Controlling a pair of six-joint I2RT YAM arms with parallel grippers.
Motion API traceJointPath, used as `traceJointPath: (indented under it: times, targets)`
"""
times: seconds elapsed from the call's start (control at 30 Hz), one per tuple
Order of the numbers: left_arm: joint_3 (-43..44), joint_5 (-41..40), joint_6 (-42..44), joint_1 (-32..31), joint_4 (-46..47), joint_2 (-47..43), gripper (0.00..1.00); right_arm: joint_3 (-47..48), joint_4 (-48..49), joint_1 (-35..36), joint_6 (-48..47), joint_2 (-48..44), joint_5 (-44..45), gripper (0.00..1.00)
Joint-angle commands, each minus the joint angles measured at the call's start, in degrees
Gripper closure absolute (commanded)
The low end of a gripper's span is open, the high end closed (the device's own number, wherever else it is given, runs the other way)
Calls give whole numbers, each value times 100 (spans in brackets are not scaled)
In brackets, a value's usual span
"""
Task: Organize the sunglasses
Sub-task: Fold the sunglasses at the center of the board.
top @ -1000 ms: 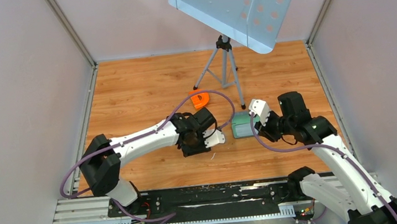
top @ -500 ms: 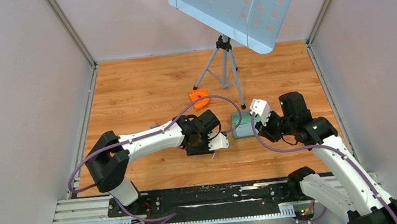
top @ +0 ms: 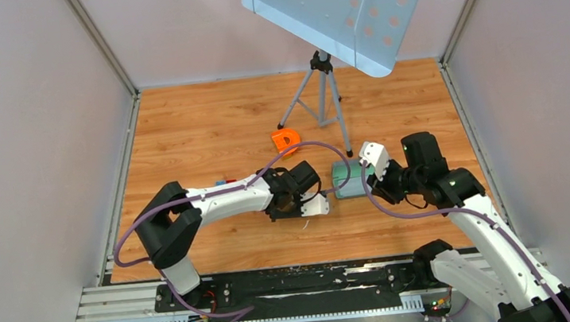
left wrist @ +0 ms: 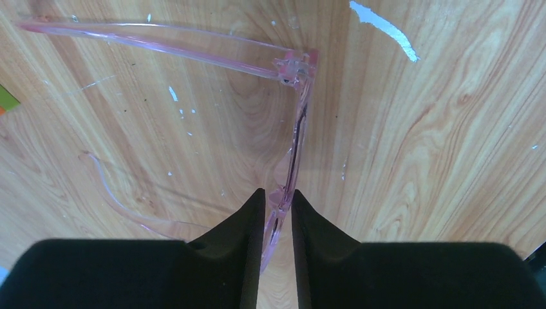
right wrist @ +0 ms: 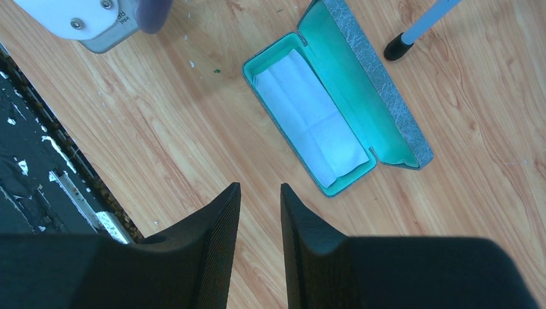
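Left arm (top: 222, 202) stretched low, jaws clamping sunglasses (left wrist: 296, 129)

Bright, even light; a faint shadow ahead of the left fingers (left wrist: 248, 257) (wrist views crisp).

Counted on one wooden table (top: 206, 121): one open glasses case (right wrist: 380, 96), grey outside, green inside; one folded white cloth (right wrist: 312, 122), inside the case; one pair of pale pink sunglasses (left wrist: 293, 151), just left of the case; two robot arms, left arm (top: 222, 199) and right arm (top: 480, 220), one on each side of the case; two grippers, left gripper (left wrist: 277, 212) and right gripper (right wrist: 259, 219), two black fingers apiece; one orange object (top: 285, 139), beyond the case to its left; one tripod (top: 323, 93), just behind the case, carrying one perforated blue panel (top: 342, 7)
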Motion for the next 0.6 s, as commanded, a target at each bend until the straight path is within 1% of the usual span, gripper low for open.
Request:
traceJointPath:
  times: [0.0, 0.13, 0.17, 0.2, 0.23, 0.33, 0.43, 0.5, 0.57]
  targets:
    - [-6, 18, 21, -34, 96, 117, 77, -97, -12, -120, 75, -84, -80, 67]
    - [43, 48, -38, -37, -16, 56, 87, -98, -12, -136, 80, -133, -95, 67]
    - [53, 44, -63, -33, -46, 28, 91, -101, -12, -138, 76, -137, -102, 67]
    - [89, 42, -117, -34, -74, -37, 98, -95, -12, -138, 78, -144, -106, 67]
    - [124, 54, -204, -40, -111, -96, 100, -86, -12, -138, 75, -144, -113, 67]
    - [330, 123, -417, -167, -378, -276, 100, -13, 3, -138, 118, -159, 156, 70]
    - [491, -32, -546, -621, -614, -585, 100, 185, 13, -138, 90, -140, 558, 75]
    - [596, -83, -684, -951, -767, -810, 100, 386, -22, -138, 51, -19, 579, 79]
    - [668, -178, -842, -1291, -845, -1027, 100, 620, -57, -147, 97, 202, 414, 83]
